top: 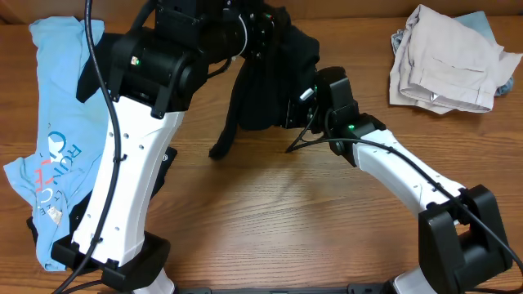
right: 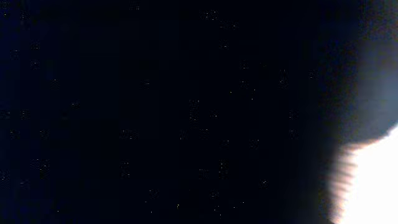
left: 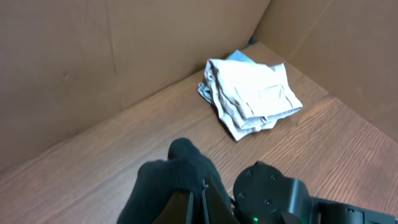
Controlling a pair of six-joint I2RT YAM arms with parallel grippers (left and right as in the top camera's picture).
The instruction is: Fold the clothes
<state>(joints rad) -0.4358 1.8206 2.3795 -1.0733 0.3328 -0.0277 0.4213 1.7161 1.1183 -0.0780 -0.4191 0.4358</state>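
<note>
**Black shirt held up in a bunch**

I see the black shirt (top: 257, 90) bunched left of the folded pale pile (top: 445, 61) on the table (top: 270, 220). My left end effector (left: 196, 208) is clamped on its fabric. The right end effector (top: 301, 102) sits at the shirt's pile-side edge, and I cannot tell whether it grips. The light-blue tee (top: 57, 106) lies far left of the pile.

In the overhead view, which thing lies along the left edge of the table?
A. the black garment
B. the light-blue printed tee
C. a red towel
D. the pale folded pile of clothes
B: the light-blue printed tee lies spread along the left edge of the table, while the black garment is at the middle, between the two arms.
</note>
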